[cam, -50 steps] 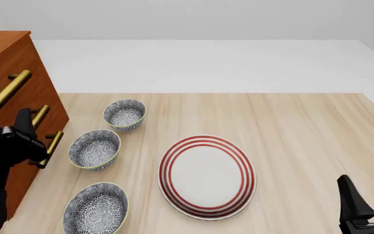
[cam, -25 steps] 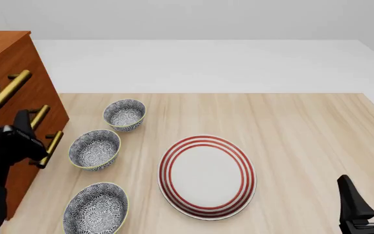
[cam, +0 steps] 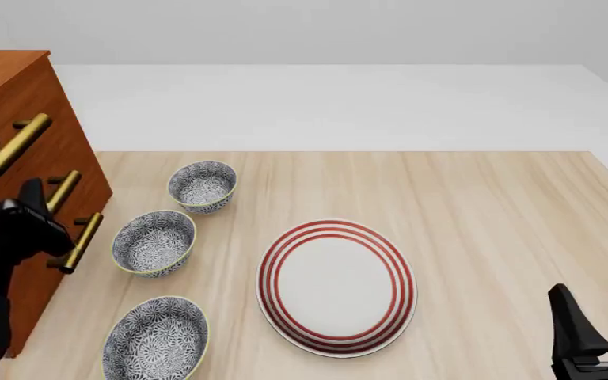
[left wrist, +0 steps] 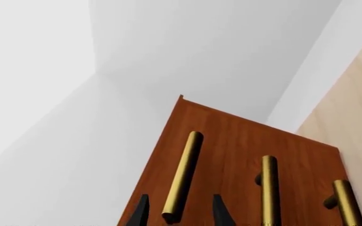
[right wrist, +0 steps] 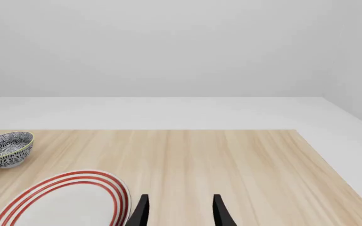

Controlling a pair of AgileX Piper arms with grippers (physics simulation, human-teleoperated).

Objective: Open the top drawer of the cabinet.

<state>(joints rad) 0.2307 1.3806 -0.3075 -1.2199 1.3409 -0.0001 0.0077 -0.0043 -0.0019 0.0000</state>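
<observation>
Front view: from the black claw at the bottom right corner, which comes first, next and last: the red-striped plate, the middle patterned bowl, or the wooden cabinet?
Measured from the right gripper:
1. Red-striped plate, mid-table, nearest.
2. Middle patterned bowl, left of the plate.
3. Cabinet, at the far left edge, farthest.

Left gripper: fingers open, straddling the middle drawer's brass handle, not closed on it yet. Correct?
Not quite. It's the top drawer's handle, not the middle one. In the left wrist view the left gripper has one open fingertip on either side of that uppermost bar's end, with gaps on both sides, so nothing is clamped yet.
</observation>
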